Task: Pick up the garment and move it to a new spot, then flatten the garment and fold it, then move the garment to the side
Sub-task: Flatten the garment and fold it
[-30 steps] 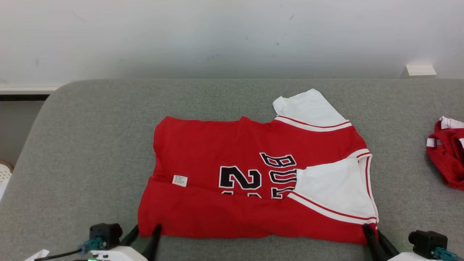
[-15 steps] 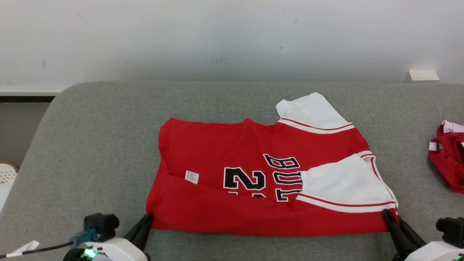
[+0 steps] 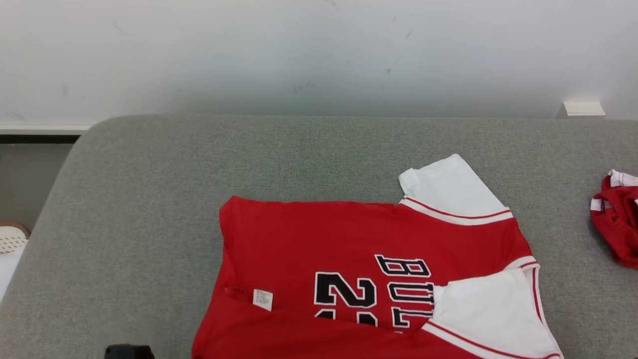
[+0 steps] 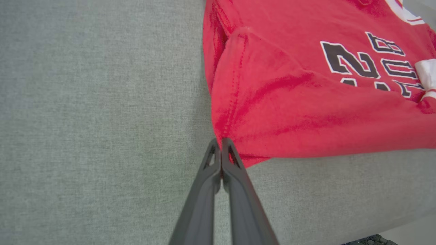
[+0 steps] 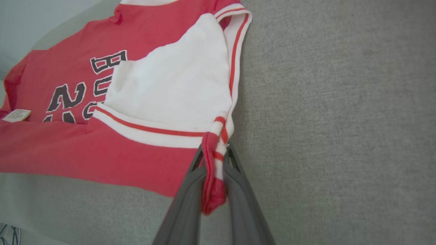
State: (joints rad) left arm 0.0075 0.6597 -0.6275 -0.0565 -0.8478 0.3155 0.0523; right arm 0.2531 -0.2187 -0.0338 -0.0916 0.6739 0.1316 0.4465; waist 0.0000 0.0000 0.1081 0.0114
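Got the jersey [image 3: 349, 249] stretched along the front edge of the cushion [image 3: 149, 199], long axis left-right, hem pointing left, sleeves right. Pinching the hem corner tight with the left gripper [image 4: 221, 144], clamping striped sleeve trim with the right gripper [image 5: 214, 150].

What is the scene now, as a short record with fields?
jersey: red, white sleeves, lying partly folded on grey cushion
left gripper: shut at jersey's hem corner; grip unclear
right gripper: shut on jersey's striped corner
label: white, on the red fabric
other: second garment, red, at cushion's right
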